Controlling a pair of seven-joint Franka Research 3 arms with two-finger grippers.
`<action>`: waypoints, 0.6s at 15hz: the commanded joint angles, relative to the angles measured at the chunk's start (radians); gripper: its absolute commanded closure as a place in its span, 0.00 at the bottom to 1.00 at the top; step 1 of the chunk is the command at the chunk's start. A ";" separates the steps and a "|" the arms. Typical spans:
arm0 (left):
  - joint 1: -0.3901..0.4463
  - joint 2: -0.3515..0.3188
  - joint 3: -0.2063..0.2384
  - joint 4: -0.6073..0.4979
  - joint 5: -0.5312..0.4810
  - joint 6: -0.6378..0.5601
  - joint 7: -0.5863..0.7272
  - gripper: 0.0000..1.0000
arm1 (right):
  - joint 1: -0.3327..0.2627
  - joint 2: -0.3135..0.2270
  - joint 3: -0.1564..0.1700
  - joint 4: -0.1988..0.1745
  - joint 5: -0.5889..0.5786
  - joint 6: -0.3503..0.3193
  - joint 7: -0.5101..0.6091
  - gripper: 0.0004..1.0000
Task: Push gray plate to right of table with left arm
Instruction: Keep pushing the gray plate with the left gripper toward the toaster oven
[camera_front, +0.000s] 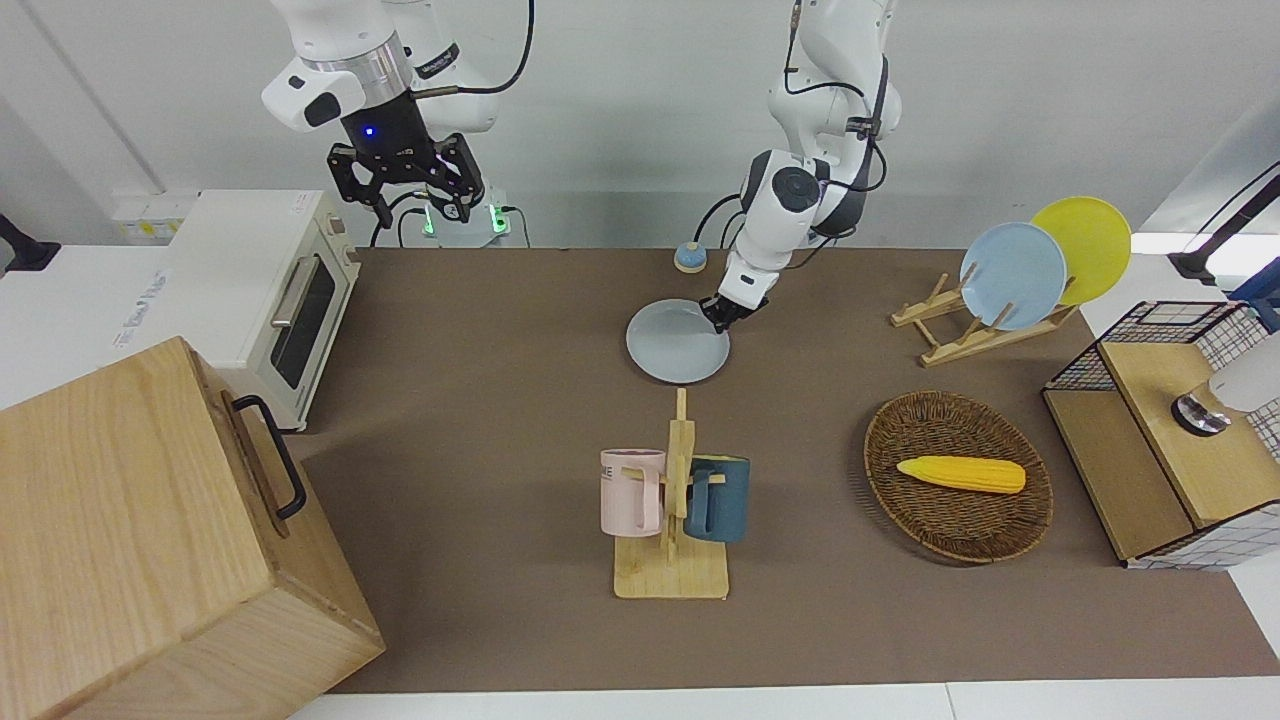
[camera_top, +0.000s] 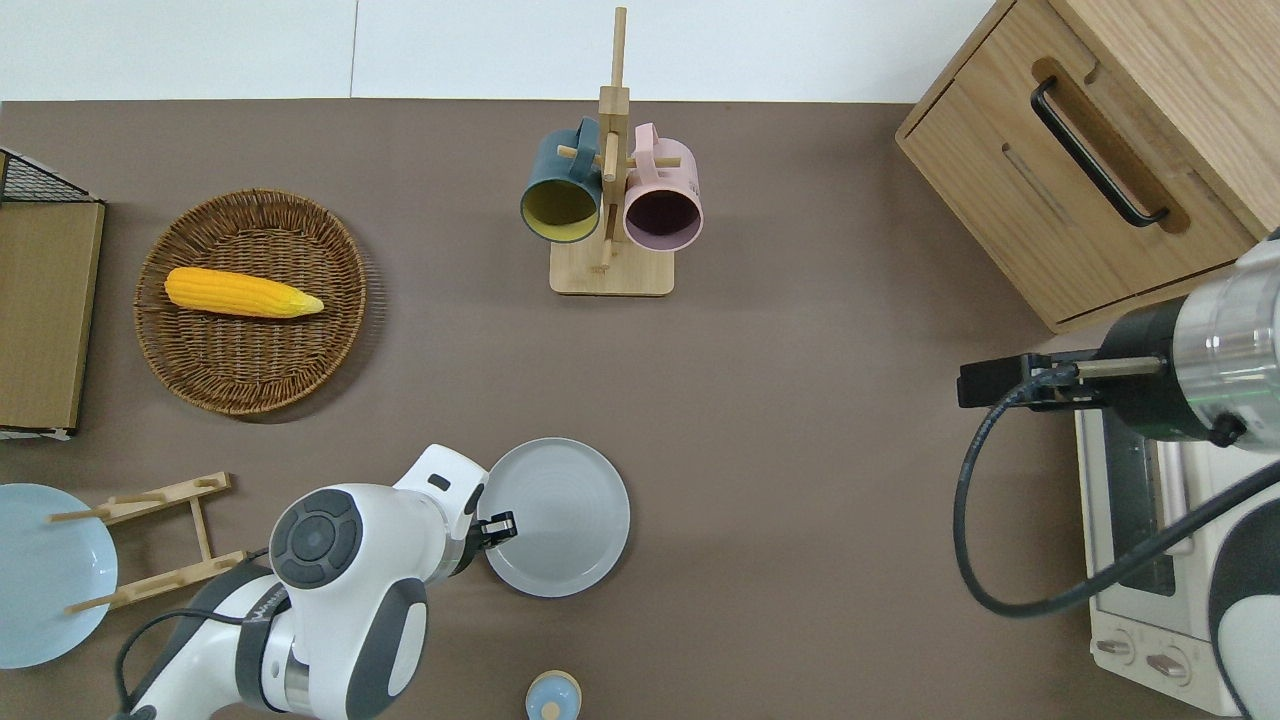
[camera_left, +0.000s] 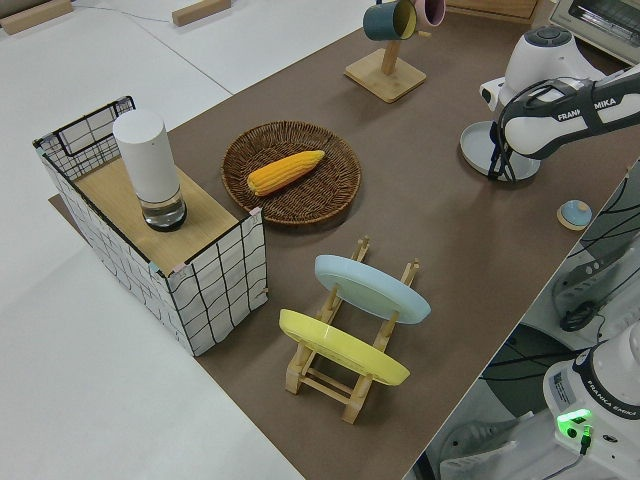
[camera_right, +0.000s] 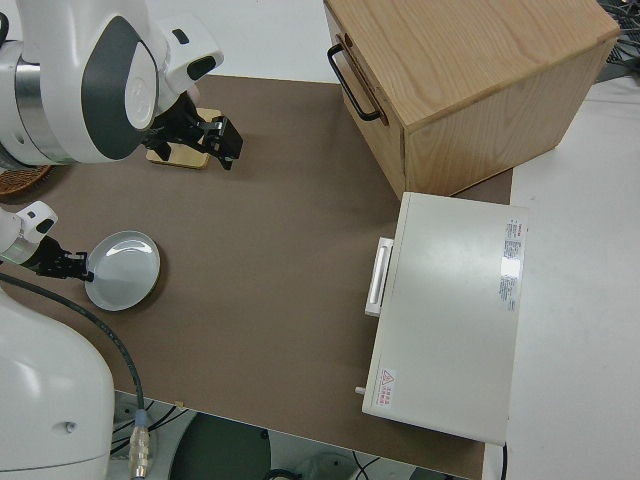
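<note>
The gray plate (camera_front: 672, 345) lies flat on the brown table (camera_front: 480, 400), nearer to the robots than the mug rack. It also shows in the overhead view (camera_top: 565, 517), the left side view (camera_left: 478, 148) and the right side view (camera_right: 125, 270). My left gripper (camera_front: 718, 315) is shut and low, its tips touching the plate's rim on the side toward the left arm's end (camera_top: 500, 525). My right gripper (camera_front: 420, 205) is open, and that arm is parked.
A mug rack (camera_front: 672, 500) holds a pink and a blue mug. There are a basket with corn (camera_front: 958, 475), a rack with sky-blue and yellow plates (camera_front: 1010, 275), a small blue bell (camera_front: 690, 257), a toaster oven (camera_front: 265, 290), a wooden box (camera_front: 150, 540) and a wire crate (camera_front: 1170, 420).
</note>
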 joint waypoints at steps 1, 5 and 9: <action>-0.023 0.056 -0.054 0.020 -0.016 0.064 -0.083 1.00 | -0.006 0.006 0.004 0.014 0.016 -0.005 0.002 0.00; -0.023 0.096 -0.117 0.076 -0.030 0.077 -0.154 1.00 | -0.006 0.006 0.004 0.014 0.016 -0.005 0.002 0.00; -0.029 0.152 -0.169 0.102 -0.030 0.145 -0.218 1.00 | -0.006 0.006 0.004 0.014 0.016 -0.005 0.002 0.00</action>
